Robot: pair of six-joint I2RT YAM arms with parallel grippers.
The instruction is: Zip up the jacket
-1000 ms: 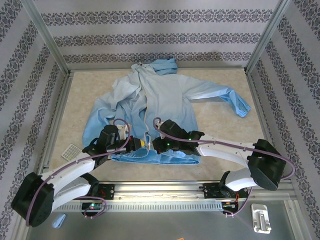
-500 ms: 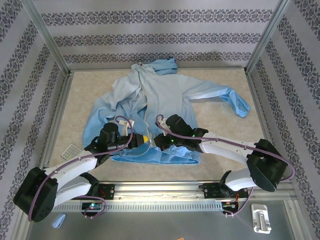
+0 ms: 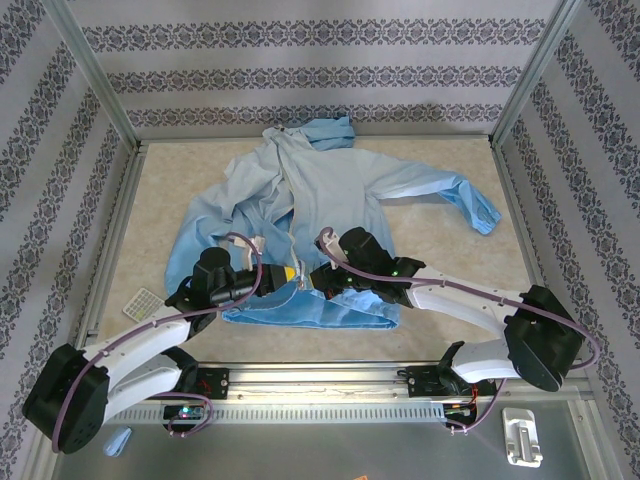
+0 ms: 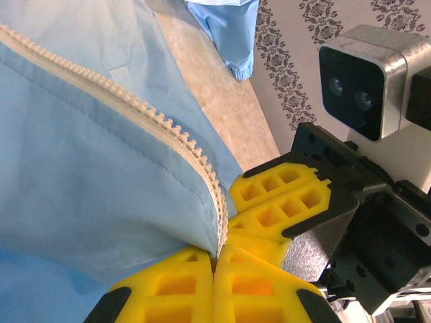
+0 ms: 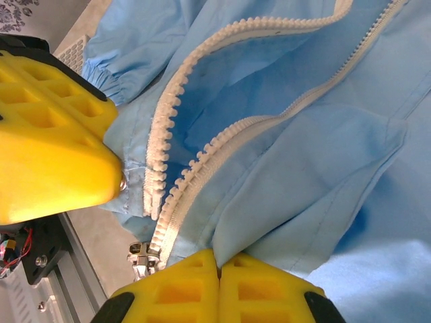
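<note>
Jacket (image 3: 330, 190) lies spread face up on the middle of the tabletop (image 3: 450, 245), hood against the far edge and the darker hem close to the near rail. One sleeve stretches to the right, its cuff (image 3: 487, 215) near the right-hand frame post. The other sleeve is folded in along the left side. Bare tabletop lies open to the right of the body below that sleeve, and a narrower strip runs down the left, where a small white grid piece (image 3: 146, 301) sits beside the left arm. Patterned walls and metal rails close in the far, left and right sides.

Both arms reach in from the near edge and meet at the hem, just beside each other over the front opening. The left tool (image 3: 290, 273) is closed, its yellow fingers (image 4: 168, 282) pressed together with the fabric edge and the end of one zipper row pinched in the seam between them. The right tool (image 3: 318, 280) is likewise closed tight, nipping a fold of jacket cloth right beside the other row. The zipper (image 5: 161, 128) stands unjoined, its two pale toothed rows parting upward from the hem. A small metal slider (image 5: 139, 256) sits at the bottom end, just beside the right tool's fingertips.
</note>
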